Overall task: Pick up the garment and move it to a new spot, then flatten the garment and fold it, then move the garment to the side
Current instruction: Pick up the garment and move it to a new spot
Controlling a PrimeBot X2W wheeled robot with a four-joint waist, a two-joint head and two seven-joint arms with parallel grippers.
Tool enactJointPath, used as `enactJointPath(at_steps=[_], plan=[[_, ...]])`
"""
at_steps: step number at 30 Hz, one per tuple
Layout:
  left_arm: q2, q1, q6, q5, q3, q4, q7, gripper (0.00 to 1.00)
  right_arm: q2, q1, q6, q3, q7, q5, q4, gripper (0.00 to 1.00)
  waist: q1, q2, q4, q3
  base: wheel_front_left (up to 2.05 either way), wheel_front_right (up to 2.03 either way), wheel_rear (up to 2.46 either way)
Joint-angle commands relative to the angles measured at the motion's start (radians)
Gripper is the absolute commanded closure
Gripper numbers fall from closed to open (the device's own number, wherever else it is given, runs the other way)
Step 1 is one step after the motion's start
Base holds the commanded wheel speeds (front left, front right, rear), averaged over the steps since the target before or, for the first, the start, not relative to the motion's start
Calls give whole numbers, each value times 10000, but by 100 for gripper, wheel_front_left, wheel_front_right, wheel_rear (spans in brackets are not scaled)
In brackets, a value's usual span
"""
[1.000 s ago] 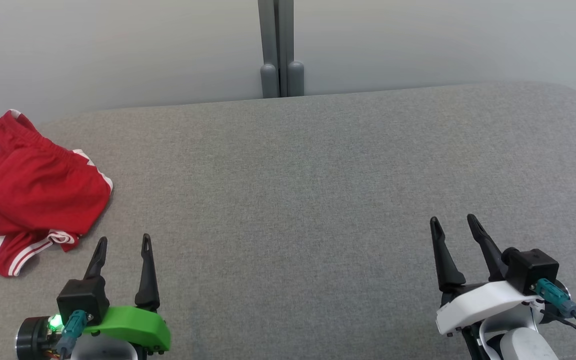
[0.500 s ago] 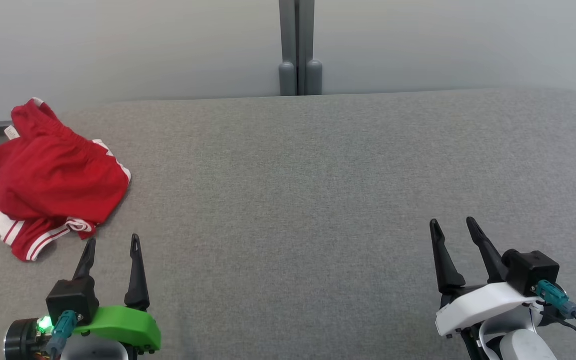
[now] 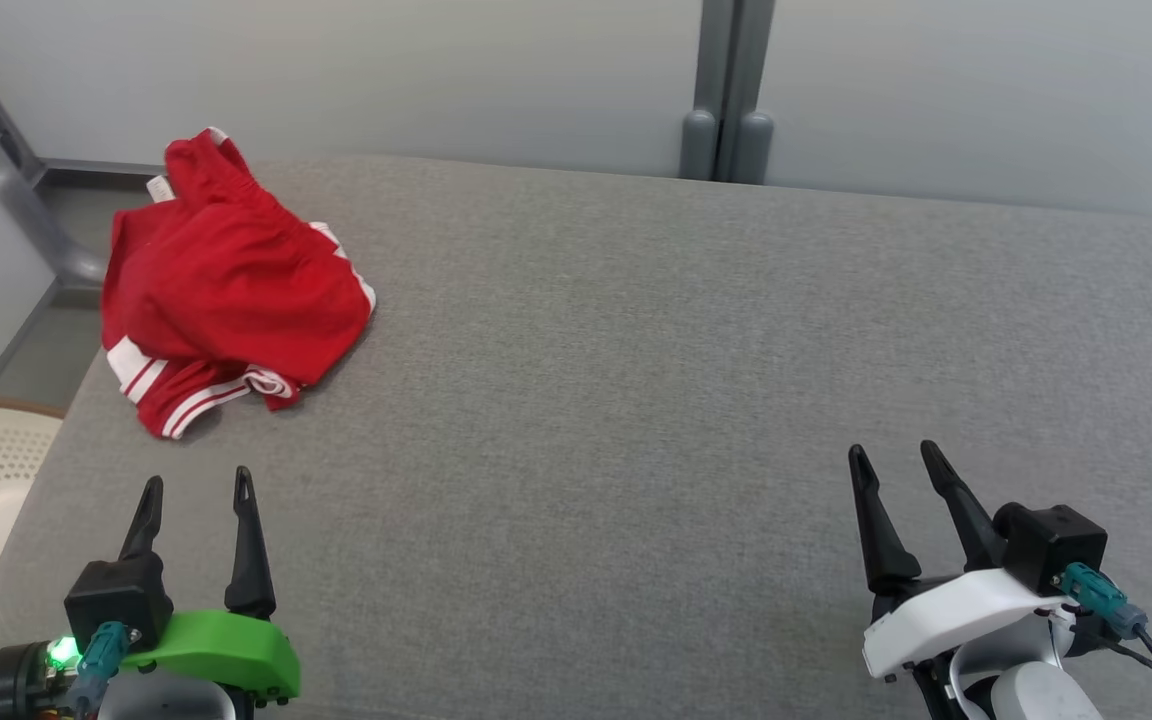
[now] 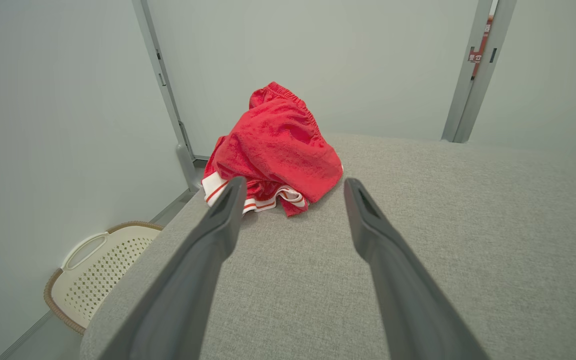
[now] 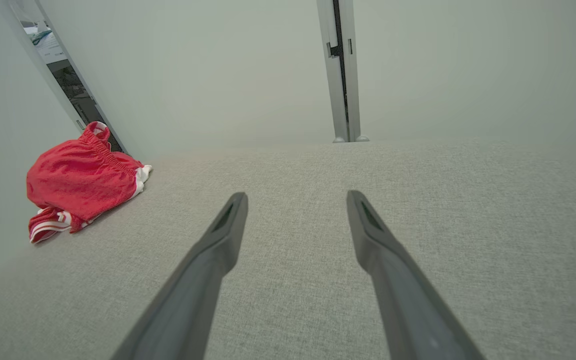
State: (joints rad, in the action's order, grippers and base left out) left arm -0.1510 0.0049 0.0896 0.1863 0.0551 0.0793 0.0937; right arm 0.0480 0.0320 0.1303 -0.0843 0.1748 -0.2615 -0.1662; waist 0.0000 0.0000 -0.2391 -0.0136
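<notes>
While the crumpled red shorts with white-striped hems (image 3: 231,290) lie heaped at ten o'clock, near the left edge of the grey fabric-covered tabletop (image 3: 636,400), the pickup looks best made by pinching a raised fold high on the heap, not a trailing hem. At seven o'clock the green-mounted left gripper (image 3: 196,478) hovers, fingers spread wide and empty; at five o'clock the white-mounted right gripper (image 3: 892,450) is likewise spread, touching nothing.

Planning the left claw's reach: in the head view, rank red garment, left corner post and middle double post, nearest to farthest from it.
1. red garment: just ahead of the left claw, slightly right.
2. left corner post: behind the garment, off the surface's left end.
3. middle double post: past the far edge, well to the right.
</notes>
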Motion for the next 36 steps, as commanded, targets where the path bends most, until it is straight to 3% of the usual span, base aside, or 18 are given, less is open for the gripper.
enactJointPath(at_steps=[1,12,20,32,36], plan=[[-104,114,43,94,-59,17,34,0,40,48,8,-24,48,-42,-44,0,0,0,-636,-41,0,0,0],[-119,196,104,166,-7,97,127,0,42,14,8,-82,49,-16,-156,0,0,0,-1977,-11,0,0,0],[-221,277,155,248,-21,69,114,0,43,57,6,-212,134,-140,-334,0,0,0,-2564,99,0,0,0],[-243,334,295,407,-108,-18,116,0,43,175,6,-325,149,6,-405,0,0,0,-2315,-26,0,0,0],[-439,-288,101,583,-231,26,237,0,43,280,6,-185,38,239,-284,0,0,0,-1997,-334,0,0,0]])
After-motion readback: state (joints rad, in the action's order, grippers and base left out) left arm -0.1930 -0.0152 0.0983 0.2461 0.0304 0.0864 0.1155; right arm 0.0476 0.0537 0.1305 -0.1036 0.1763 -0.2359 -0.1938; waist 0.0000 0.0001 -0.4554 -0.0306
